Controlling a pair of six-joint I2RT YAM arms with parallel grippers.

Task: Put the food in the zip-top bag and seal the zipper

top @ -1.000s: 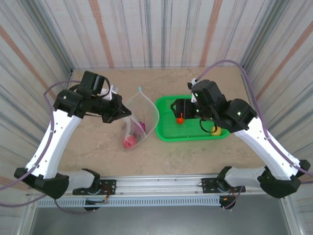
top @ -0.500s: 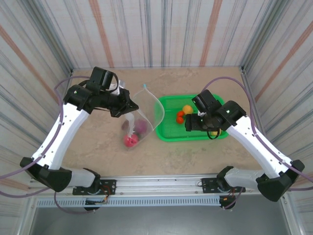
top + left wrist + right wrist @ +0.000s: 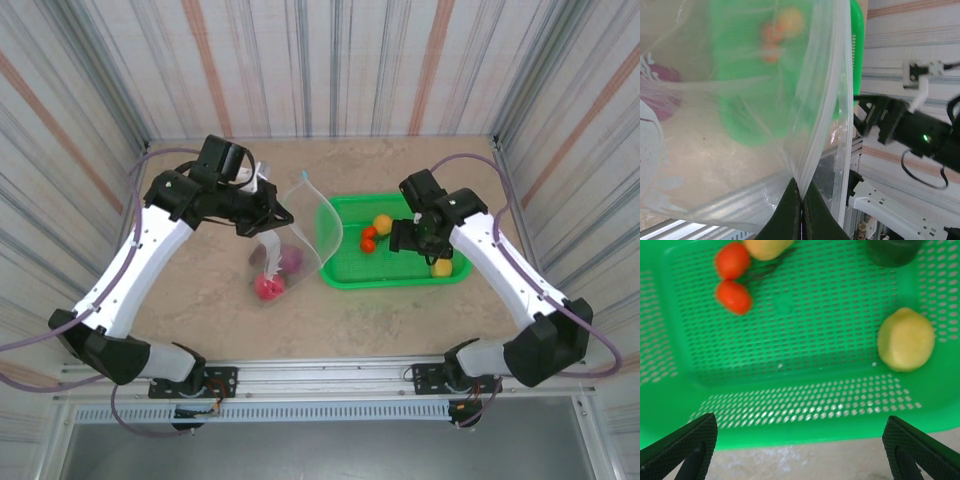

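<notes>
Clear, thin plastic: from above, the bag [image 3: 312,215] stands open left of the green mesh basket [image 3: 395,277], its rim pinched by the left gripper [image 3: 283,216], with pink and purple food [image 3: 267,288] inside. The left wrist view shows its fingers [image 3: 788,210] pressed together on crinkled film. In the right wrist view the right gripper [image 3: 797,422] hangs spread above the basket; best to centre on the smooth yellow piece [image 3: 906,339] before closing

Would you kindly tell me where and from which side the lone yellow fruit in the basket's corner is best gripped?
Probably across its rounded middle, from straight above. The yellow fruit lies close to the green basket's walls, which would block a sideways approach; its top is uncovered, and the open right end effector faces down.
</notes>
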